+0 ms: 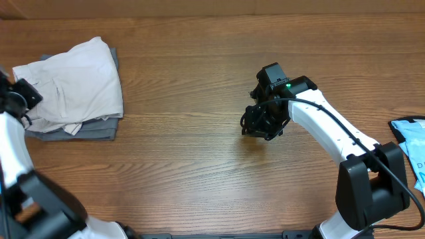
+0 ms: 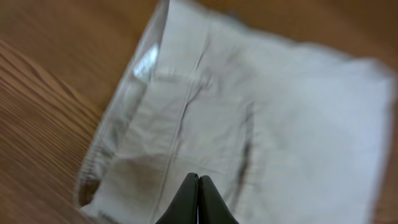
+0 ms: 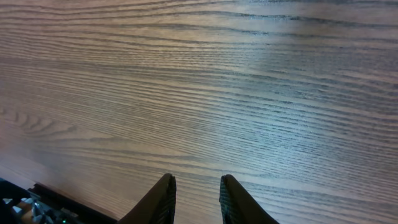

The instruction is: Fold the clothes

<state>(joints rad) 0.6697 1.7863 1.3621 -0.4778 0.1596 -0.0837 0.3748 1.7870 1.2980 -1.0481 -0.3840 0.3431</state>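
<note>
The clothes, a pair of cream shorts (image 1: 73, 83), lie folded into a bundle at the table's far left, on top of a darker grey garment (image 1: 99, 127). In the left wrist view the cream shorts (image 2: 249, 106) fill most of the frame, with seams and a pocket showing. My left gripper (image 2: 198, 177) hovers over their near part, its fingers pressed together with nothing between them. From overhead the left gripper (image 1: 26, 94) sits at the bundle's left edge. My right gripper (image 1: 255, 129) stands open over bare wood at mid-table; its wrist view shows the right gripper (image 3: 198, 180) empty.
A light-blue printed item (image 1: 412, 143) lies at the table's right edge, beside the right arm's base (image 1: 368, 192). The wooden table top (image 1: 199, 79) stretches between the bundle and the right arm.
</note>
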